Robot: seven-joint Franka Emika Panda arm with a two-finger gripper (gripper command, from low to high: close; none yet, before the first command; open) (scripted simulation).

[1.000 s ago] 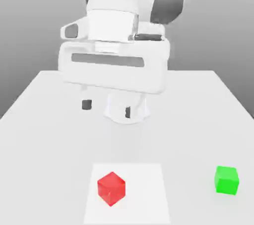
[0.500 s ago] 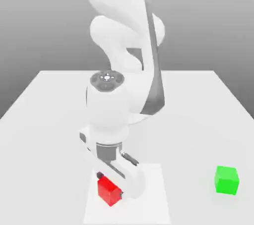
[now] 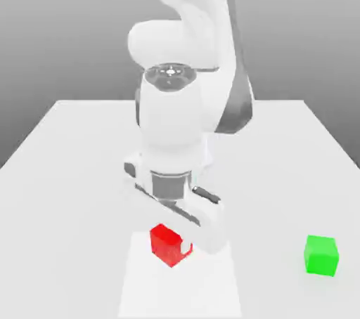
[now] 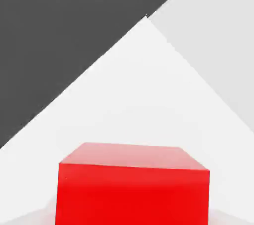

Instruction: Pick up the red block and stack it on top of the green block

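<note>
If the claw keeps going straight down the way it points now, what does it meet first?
Most likely the white table; the red block, which fills the hand view, is already held in the claw. Depth is hard to judge.

White table (image 3: 63, 170) — green block (image 3: 321, 255) resting on it.

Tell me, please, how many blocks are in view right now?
2. The red block is held in the arm's hand, near the table's front edge. The green block stands apart, toward the exterior view's right. The arm could hide something behind it.
</note>
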